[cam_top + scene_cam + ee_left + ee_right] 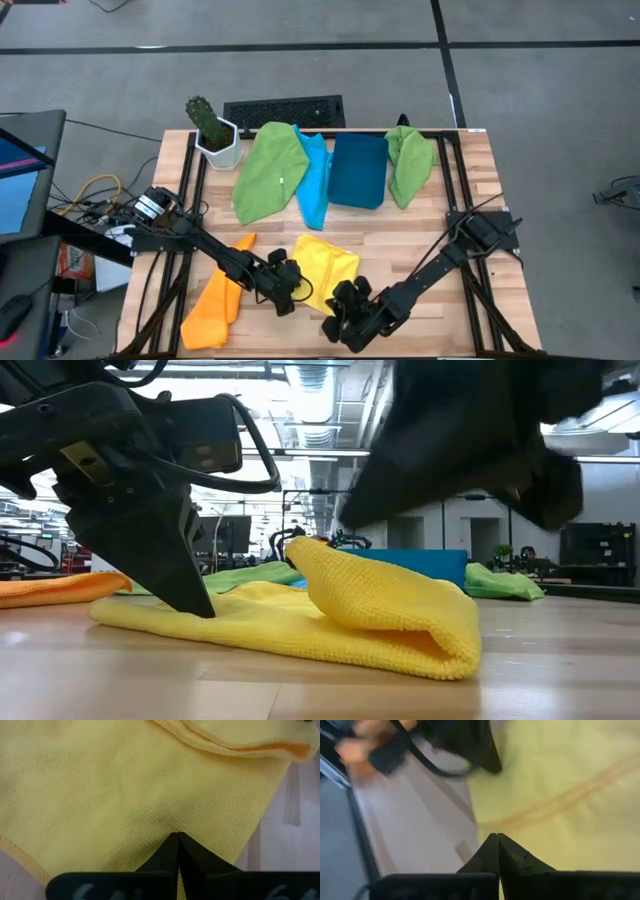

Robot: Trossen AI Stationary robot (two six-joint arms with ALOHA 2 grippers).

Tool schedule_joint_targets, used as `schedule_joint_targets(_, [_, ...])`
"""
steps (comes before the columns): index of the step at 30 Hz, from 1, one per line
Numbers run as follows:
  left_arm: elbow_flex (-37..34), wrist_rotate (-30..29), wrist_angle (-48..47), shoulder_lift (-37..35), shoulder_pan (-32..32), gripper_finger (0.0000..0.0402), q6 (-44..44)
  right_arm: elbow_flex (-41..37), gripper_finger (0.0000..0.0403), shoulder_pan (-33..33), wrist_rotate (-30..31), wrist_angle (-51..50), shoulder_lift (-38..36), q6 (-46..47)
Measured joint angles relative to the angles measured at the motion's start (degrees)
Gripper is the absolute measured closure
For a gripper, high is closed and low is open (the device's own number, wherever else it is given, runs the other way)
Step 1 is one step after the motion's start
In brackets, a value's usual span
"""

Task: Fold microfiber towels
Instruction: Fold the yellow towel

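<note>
We have the yellow towel [325, 268] lying near the front edge of the table [487, 175], between our two arms, with one side doubled over into a thick roll. Our left gripper [288, 287] stands on the towel's flat part with its fingers pressed together, and we judge it is there as a weight, pinning the lower layer so the cloth stays put while the fold is made. Our right gripper [345, 312] sits at the towel's front corner, its fingers also pressed together; whether any cloth is caught between them we cannot tell. The orange towel [218, 295] waits just left of the left arm, and the green [270, 170], light blue [315, 178] and second green towel [410, 160] lie at the back beside the bin [358, 170]. The low view best shows how high the fold bulges and that the left fingertips touch the cloth; the high view best shows which arm is which and where the other towels are.
</note>
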Motion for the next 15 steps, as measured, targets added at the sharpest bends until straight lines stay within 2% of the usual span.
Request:
schedule_joint_targets(4, [0.0,0.0,0.1,0.0,0.0,0.0402,-0.2,0.0,0.039,0.0,-1.2,1.1,1.8,0.2])
schedule_joint_targets(9, [0.0,-0.2,0.6,0.1,0.0,0.0402,-0.2,0.0,0.0373,-0.9,-4.5,5.6,5.4,-0.3])
schedule_joint_targets(15, [0.0,0.0,0.9,0.1,0.1,0.0402,-0.6,0.2,0.0377,-1.2,-4.8,8.5,6.4,-0.7])
